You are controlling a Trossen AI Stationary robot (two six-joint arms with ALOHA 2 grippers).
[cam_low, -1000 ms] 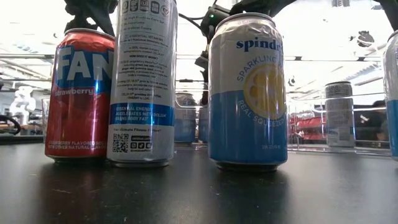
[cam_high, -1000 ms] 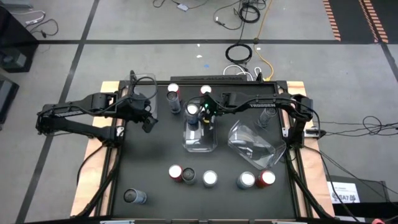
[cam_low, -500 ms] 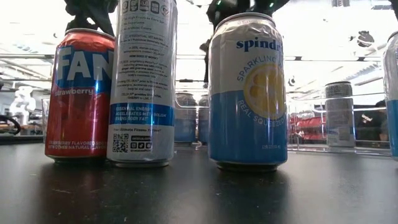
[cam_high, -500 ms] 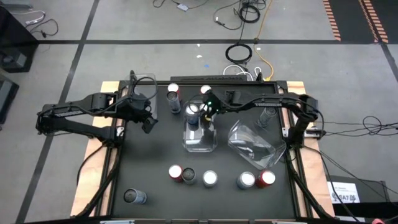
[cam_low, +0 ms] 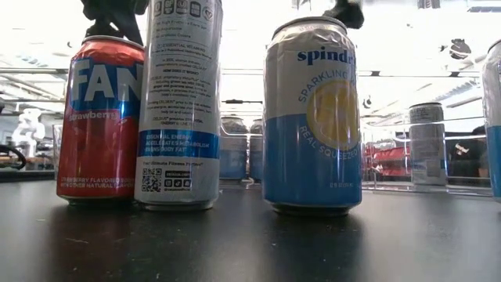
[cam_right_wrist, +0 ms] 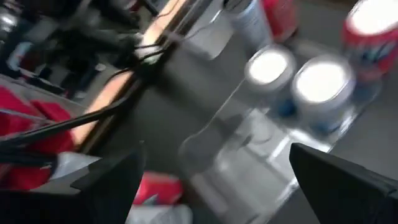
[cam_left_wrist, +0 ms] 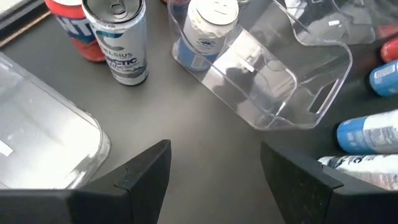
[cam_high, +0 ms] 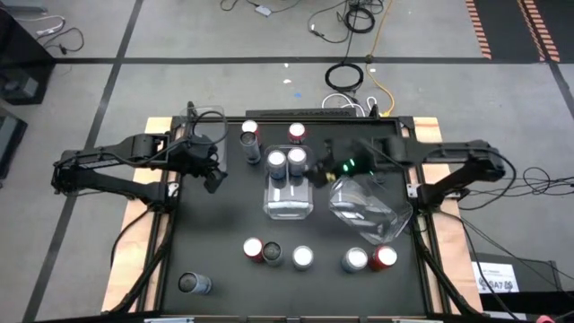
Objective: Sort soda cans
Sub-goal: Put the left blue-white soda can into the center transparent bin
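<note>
The right gripper (cam_high: 320, 173), fingers spread and empty, hangs just beside the upright clear bin (cam_high: 288, 194) at the table's centre, where two blue-silver cans (cam_high: 286, 162) stand side by side. A second clear bin (cam_high: 363, 208) lies tipped directly under the right arm; a low sweep risks knocking it into the blue can (cam_high: 356, 260) and red can (cam_high: 385, 257) near the front edge. The left gripper (cam_high: 213, 177) waits at the left with fingers apart, holding nothing. Unsorted cans remain: a grey can (cam_high: 250, 144) and a red can (cam_high: 297, 134) at the back, five more (cam_high: 274, 254) in front, one lying far left (cam_high: 192, 283). The close-standing pairs invite a finger clipping a neighbour.
</note>
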